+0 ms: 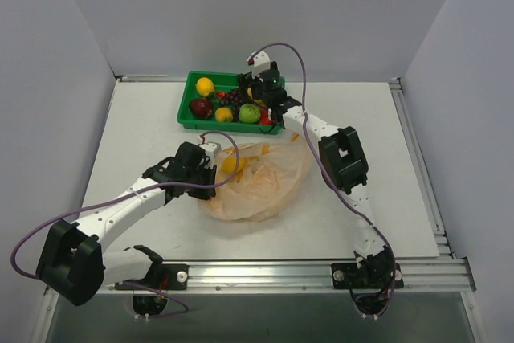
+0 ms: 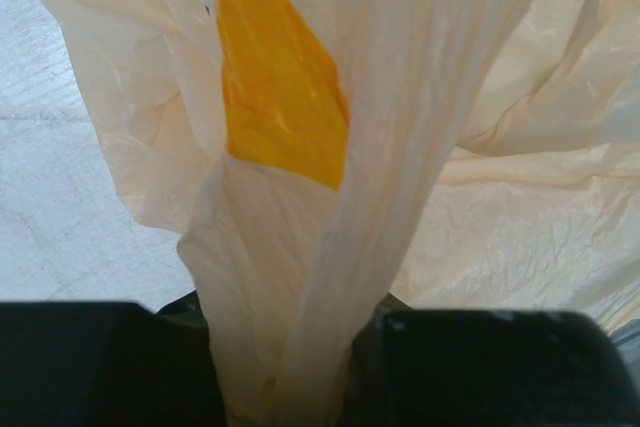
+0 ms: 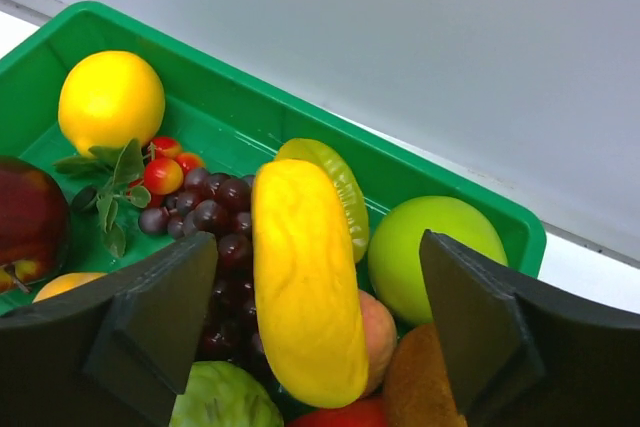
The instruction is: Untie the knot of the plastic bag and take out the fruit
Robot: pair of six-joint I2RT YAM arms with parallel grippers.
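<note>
The pale peach plastic bag (image 1: 261, 186) lies crumpled mid-table. My left gripper (image 1: 210, 168) is shut on a gathered strip of the plastic bag (image 2: 300, 247) at its left edge. A yellow-orange patch (image 2: 280, 97) is printed on the film. The knot is not visible. My right gripper (image 3: 320, 317) hangs open over the green tray (image 3: 250, 67). A long yellow fruit (image 3: 305, 287) stands between its fingers (image 3: 160, 317), with a gap on each side, resting on the other fruit.
The green tray (image 1: 186, 94) at the back holds a yellow lemon (image 3: 110, 97), a dark grape bunch (image 3: 215, 212), a dark red apple (image 3: 25, 217), a green fruit (image 3: 430, 247) and others. Grey walls stand around the table.
</note>
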